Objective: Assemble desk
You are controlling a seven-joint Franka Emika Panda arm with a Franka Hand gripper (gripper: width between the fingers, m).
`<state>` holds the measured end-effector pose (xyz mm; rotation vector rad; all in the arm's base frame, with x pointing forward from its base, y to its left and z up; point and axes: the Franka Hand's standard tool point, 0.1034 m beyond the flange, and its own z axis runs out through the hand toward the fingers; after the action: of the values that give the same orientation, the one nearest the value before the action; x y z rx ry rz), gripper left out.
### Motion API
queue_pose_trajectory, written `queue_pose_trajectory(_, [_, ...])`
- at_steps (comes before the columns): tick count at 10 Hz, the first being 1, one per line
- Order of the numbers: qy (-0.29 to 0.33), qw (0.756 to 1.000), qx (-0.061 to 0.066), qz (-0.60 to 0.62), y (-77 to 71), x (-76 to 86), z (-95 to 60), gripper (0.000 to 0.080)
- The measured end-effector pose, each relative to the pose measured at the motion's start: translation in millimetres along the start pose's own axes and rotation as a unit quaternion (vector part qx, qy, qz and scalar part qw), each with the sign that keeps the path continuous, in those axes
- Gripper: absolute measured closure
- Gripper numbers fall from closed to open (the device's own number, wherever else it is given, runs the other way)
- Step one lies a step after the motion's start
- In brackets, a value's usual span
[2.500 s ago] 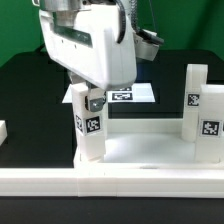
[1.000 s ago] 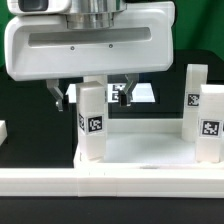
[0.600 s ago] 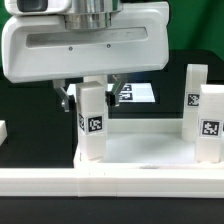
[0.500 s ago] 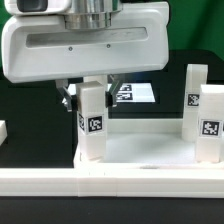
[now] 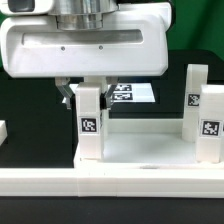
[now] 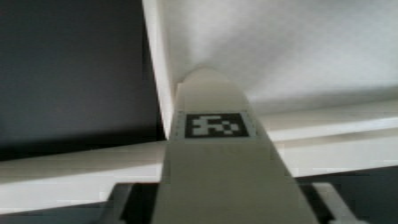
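The desk top [image 5: 140,150] is a white rimmed tray lying on the black table. A white post leg [image 5: 90,125] with a square tag stands upright at its corner on the exterior view's left. My gripper [image 5: 88,92] hangs straight above and is shut on the top of this leg, one finger [image 5: 67,94] on each side. Two more tagged legs [image 5: 196,100] [image 5: 211,126] stand at the tray's right corners. In the wrist view the held leg [image 6: 217,125] runs up between my fingers [image 6: 134,197], with the desk top [image 6: 285,60] beyond it.
The marker board [image 5: 137,94] lies flat behind the tray. A long low white rail [image 5: 110,182] runs across the front. A small white part [image 5: 3,131] shows at the exterior view's left edge. The large white hand housing hides the area behind the leg.
The hand has swung round square over the leg. Its jaws, already shut a second ago, are still on the leg's top. The leg stands almost where it was.
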<state>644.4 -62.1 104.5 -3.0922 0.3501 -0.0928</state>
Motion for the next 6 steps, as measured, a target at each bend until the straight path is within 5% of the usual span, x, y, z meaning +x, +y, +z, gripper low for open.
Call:
queue_pose_trajectory(3, [-0.001,0.985,-0.001,0.175,0.3,-0.9,1.1,0.0511])
queue_pose_trajectory(6, [0.004,0.942,-0.003,0.336,0.5,0.7,1.7,0.0511])
